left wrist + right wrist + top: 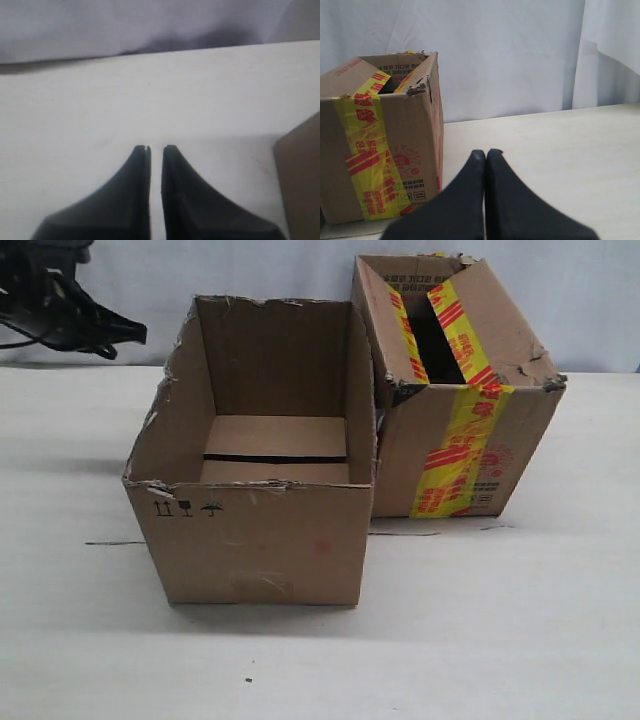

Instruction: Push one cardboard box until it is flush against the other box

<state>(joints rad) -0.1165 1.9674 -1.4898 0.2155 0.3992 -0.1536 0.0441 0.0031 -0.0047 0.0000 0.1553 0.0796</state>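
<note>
The plain cardboard box (260,530) stands open-topped in the middle of the table, with a torn rim and small black symbols on its near face. Behind it to the right is the other box (465,445), wrapped in yellow-and-red tape and turned at an angle. Its near corner meets the plain box's right wall, but their faces are not parallel. My left gripper (156,148) is shut over bare table with only a thin slit between its fingers; a brown cardboard edge (300,180) shows beside it. My right gripper (486,152) is shut and empty, just beside the taped box (380,140).
The white table (500,640) spreads wide in front and to the right of the boxes. My left arm (70,315) hangs dark at the far left rear. A pale curtain (520,50) backs the table.
</note>
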